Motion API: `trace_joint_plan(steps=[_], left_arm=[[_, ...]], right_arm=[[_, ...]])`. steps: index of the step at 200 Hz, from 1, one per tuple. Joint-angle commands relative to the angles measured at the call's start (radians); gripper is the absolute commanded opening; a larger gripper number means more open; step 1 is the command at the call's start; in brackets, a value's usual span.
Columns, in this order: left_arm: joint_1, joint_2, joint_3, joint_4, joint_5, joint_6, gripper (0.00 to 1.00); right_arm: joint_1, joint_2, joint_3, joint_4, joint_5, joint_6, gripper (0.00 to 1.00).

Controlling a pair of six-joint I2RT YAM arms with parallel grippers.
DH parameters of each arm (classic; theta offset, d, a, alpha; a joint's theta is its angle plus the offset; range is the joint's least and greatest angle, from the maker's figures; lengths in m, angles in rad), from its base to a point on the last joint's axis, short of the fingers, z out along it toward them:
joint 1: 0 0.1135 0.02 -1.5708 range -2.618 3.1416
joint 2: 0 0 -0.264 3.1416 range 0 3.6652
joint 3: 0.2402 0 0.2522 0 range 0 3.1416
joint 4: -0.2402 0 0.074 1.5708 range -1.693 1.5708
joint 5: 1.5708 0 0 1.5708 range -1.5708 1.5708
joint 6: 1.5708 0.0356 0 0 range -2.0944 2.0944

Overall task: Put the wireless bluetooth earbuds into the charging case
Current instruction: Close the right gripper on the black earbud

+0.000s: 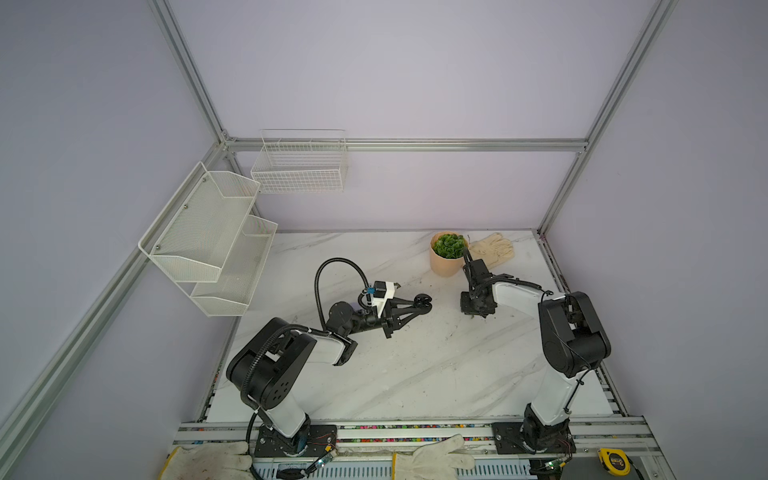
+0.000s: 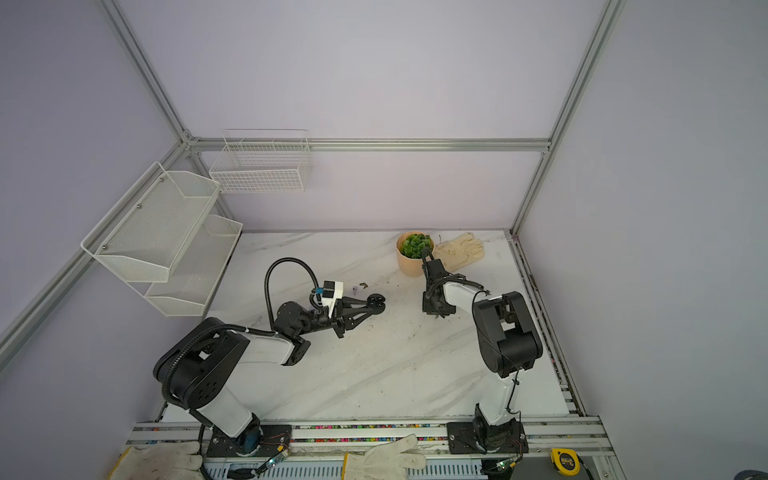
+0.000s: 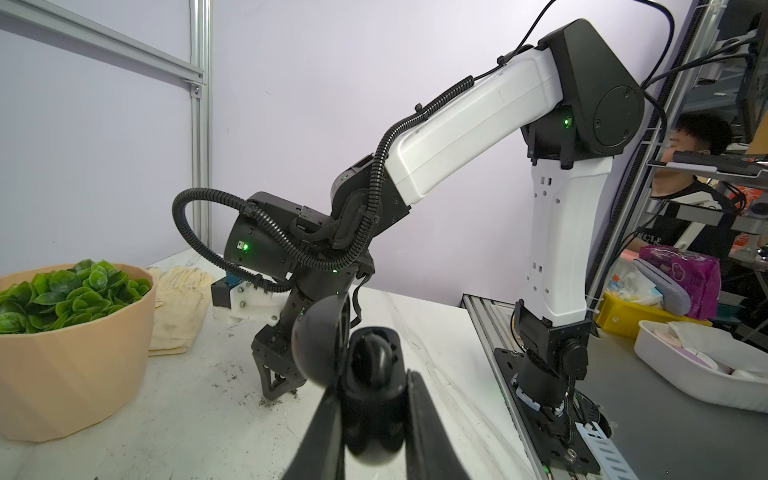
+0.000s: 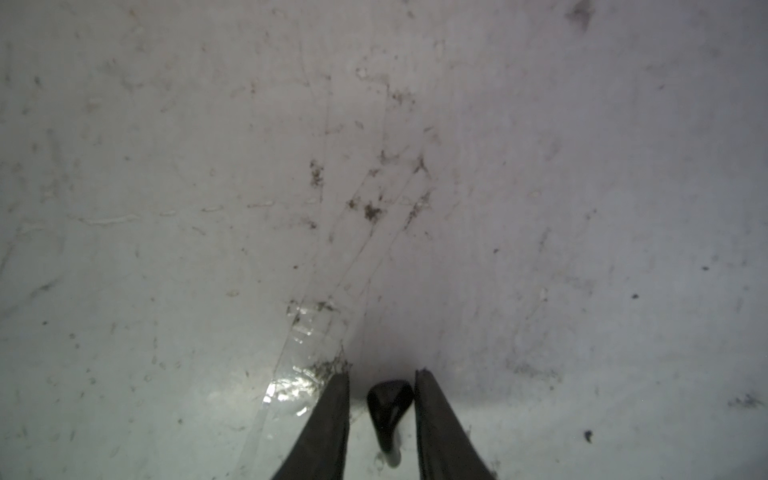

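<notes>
One black earbud [image 4: 388, 409] within right hand [image 4: 382, 374], wrist view only

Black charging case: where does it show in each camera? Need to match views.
In a top view: charging case near picture centre, lid open.
In a top view: case likewise near picture centre.
Left wrist: close up in the foreground.
Right wrist: not in it.
Shared landmark: plant pot, just behind the case in both top views; absent from the right wrist view.
</notes>
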Motion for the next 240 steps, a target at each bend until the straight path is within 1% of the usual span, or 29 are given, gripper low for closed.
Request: trace_joint_plan(steps=[1, 114, 199, 240], left_arm=[[0.003, 0.002, 0.032, 0.068, 0.006, -0.009, 0.00], [0.003, 0.006, 0.037, 0.067, 0.008, -0.018, 0.00], [0.004, 0.005, 0.039, 0.068, 0.010, -0.021, 0.00], [0.003, 0.007, 0.040, 0.067, 0.009, -0.024, 0.00]], right_arm=[[-0.003, 0.020, 0.005, -0.020, 0.016, -0.008, 0.30], [-0.002, 0.022, 0.007, -0.023, 0.039, -0.002, 0.23], [-0.003, 0.042, 0.030, -0.030, 0.059, -0.004, 0.27], [-0.002, 0.047, 0.031, -0.031, 0.060, -0.005, 0.28]])
